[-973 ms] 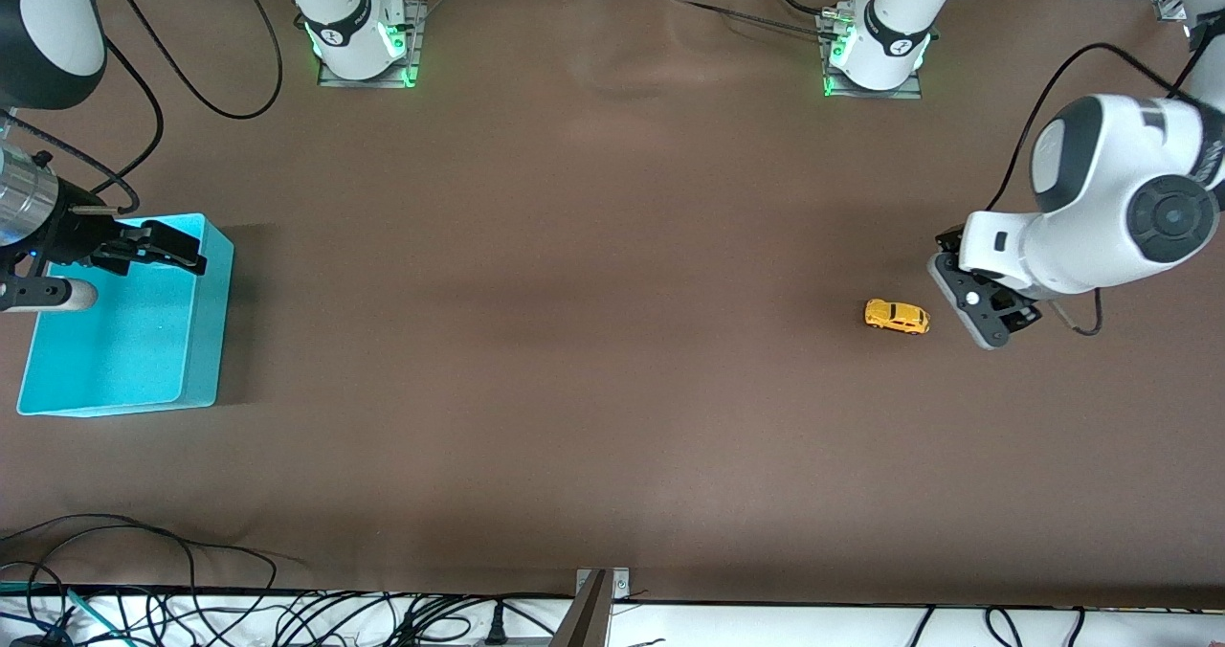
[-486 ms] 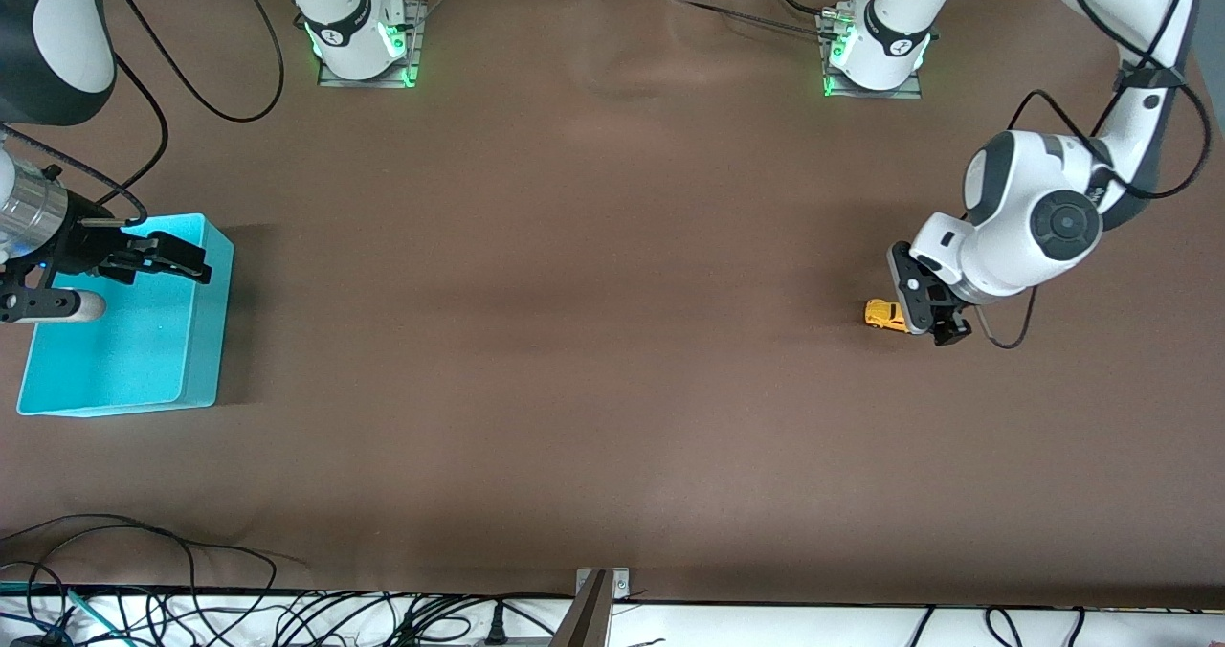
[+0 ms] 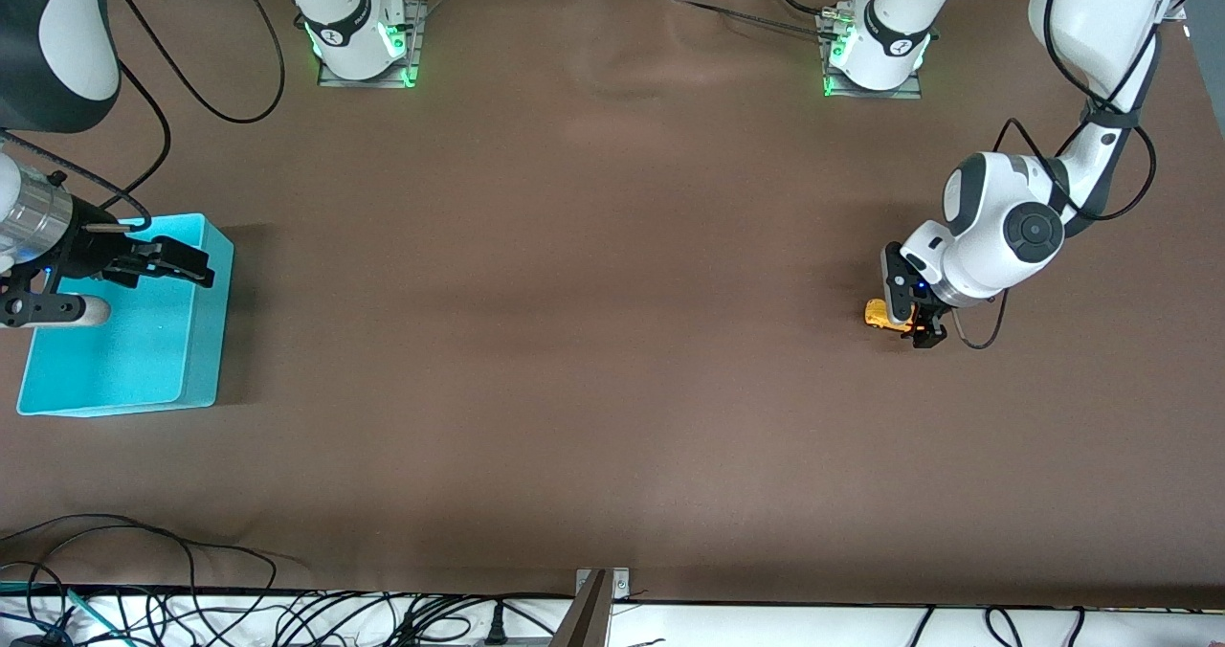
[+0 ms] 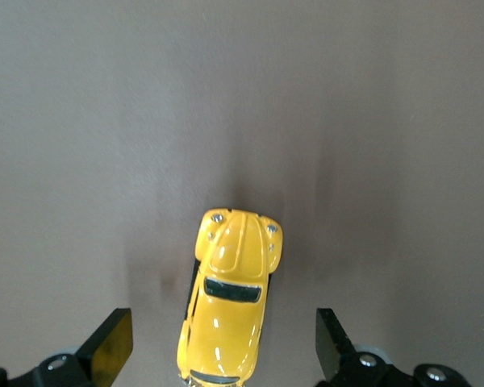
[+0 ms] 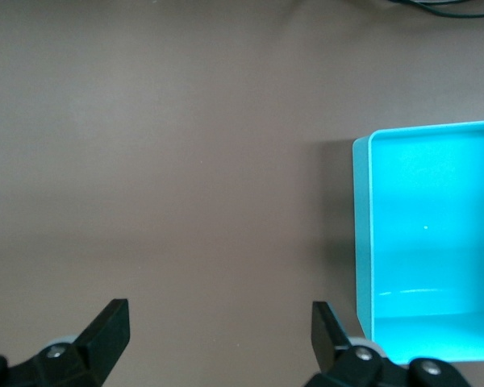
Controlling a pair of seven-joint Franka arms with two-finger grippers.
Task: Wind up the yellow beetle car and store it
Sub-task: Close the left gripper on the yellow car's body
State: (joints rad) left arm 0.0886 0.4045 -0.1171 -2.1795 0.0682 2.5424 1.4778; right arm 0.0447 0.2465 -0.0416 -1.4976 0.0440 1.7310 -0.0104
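My left arm hides most of the yellow beetle car; its rear is cut off in my left wrist view.

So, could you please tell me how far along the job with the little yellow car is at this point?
Nothing looks finished yet: the yellow car sits on the table at the left arm's end, ungrasped. In hand: the left gripper is open around the car, its fingers clear of both sides. Left: gripping, winding, and storing it, presumably in the blue bin, over which the open right gripper waits.
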